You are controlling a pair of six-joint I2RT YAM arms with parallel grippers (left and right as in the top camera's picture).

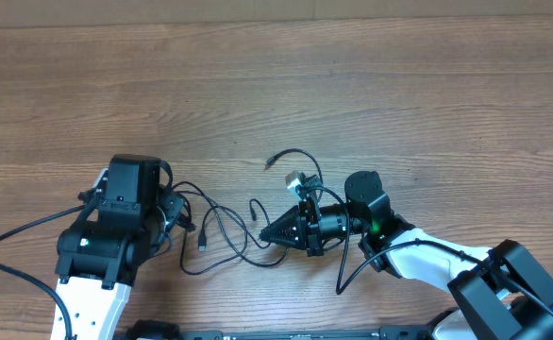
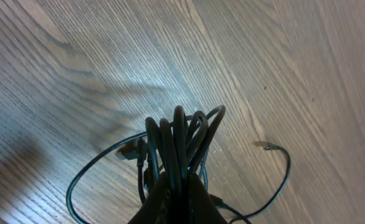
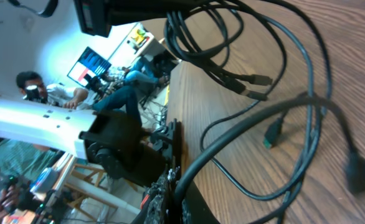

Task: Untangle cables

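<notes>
Several thin black cables (image 1: 222,219) lie tangled on the wooden table between my two arms. My left gripper (image 1: 179,214) is shut on a bunch of cable loops (image 2: 181,140), which stand up from between its fingers (image 2: 198,202). My right gripper (image 1: 265,236) points left and is shut on a single cable (image 3: 245,127) that runs out from its fingertips (image 3: 195,199) across the table. Small plug ends (image 3: 271,133) lie loose on the wood, one (image 2: 268,146) of them to the right of the bunch. A wrist camera (image 1: 293,178) sits just above the right gripper.
The wooden table (image 1: 276,85) stretches bare behind the tangle. Thicker arm wires (image 1: 17,236) trail off the left arm toward the front left. The right arm's white link (image 1: 427,260) lies along the front right. People and desks show beyond the table edge (image 3: 170,106).
</notes>
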